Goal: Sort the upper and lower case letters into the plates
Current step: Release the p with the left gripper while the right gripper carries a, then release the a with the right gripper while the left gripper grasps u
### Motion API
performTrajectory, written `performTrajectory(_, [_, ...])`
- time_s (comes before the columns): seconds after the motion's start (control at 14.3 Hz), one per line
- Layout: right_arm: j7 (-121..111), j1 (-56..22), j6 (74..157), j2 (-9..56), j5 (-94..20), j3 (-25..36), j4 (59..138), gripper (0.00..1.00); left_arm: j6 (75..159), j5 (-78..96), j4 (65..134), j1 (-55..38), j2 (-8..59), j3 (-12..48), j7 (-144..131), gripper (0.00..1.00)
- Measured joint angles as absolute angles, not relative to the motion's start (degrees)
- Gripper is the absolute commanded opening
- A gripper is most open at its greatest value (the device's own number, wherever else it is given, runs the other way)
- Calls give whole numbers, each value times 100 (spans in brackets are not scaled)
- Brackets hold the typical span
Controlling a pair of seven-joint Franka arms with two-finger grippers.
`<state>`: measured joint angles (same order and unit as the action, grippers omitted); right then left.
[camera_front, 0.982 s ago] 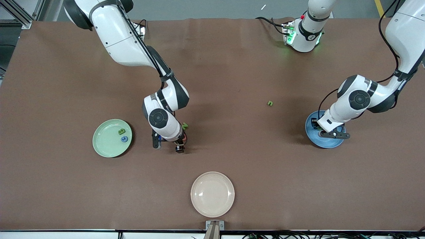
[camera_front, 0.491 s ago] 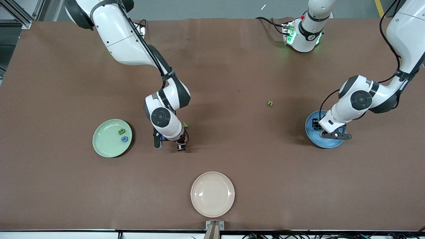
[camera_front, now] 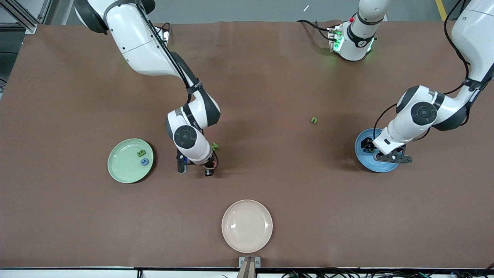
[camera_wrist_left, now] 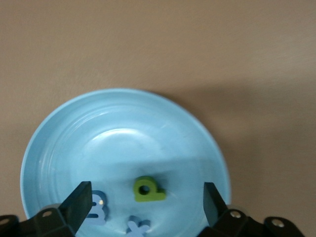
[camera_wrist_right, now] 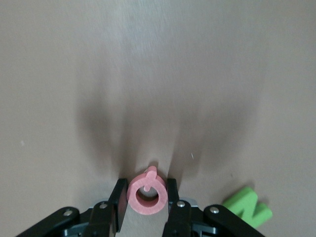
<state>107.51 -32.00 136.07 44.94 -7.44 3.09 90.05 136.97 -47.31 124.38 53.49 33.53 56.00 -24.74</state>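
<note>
- The right tool (camera_wrist_right: 146, 207) is down at the table (camera_front: 270, 173), between the pale green plate (camera_front: 123, 170) and the middle of the table; its fingers (camera_wrist_right: 118, 200) are clamped on either side of a red ring-shaped letter (camera_wrist_right: 146, 193), which looks like a Q.
- A green N (camera_wrist_right: 248, 208) lies just beside that tool on the table.
- To do this pick well, lift straight up so the thin piece does not twist out of the pads or nudge the N, then carry it over the plate it belongs to.
- The pale green plate already holds a green B (camera_front: 141, 153) and a blue letter (camera_front: 144, 161); if it takes capitals, the Q belongs there.
- The left tool (camera_wrist_left: 147, 205) hangs over the blue plate (camera_wrist_left: 59, 143) with its fingers spread wide and nothing between them.
- In that plate lie a green p (camera_wrist_left: 148, 189), a blue x (camera_wrist_left: 137, 227) and another blue letter (camera_wrist_left: 97, 207).
- One small green letter (camera_front: 314, 120) waits alone on the table, nearer the blue plate.
</note>
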Motion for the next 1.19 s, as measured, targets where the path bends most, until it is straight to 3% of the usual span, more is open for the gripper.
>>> performTrajectory(0.42, [9150, -2305, 11845, 3800, -668, 372, 8874, 0, 13287, -4730, 12712, 5427, 3366, 6533, -2583, 99])
performTrajectory(0.63, [8054, -1806, 11589, 3248, -665, 379, 9372, 0, 13291, -4730, 12837, 4949, 3538, 6623, -2914, 99])
performTrajectory(0.91, [6479, -1088, 12412, 2616, -653, 396, 10805, 0, 13293, -4730, 12841, 4115, 3651, 6621, -3688, 95])
performTrajectory(1.19, [5225, -392, 13619, 2366, -653, 396, 11980, 0, 13303, -4730, 12972, 3964, 3849, 6584, -3816, 85])
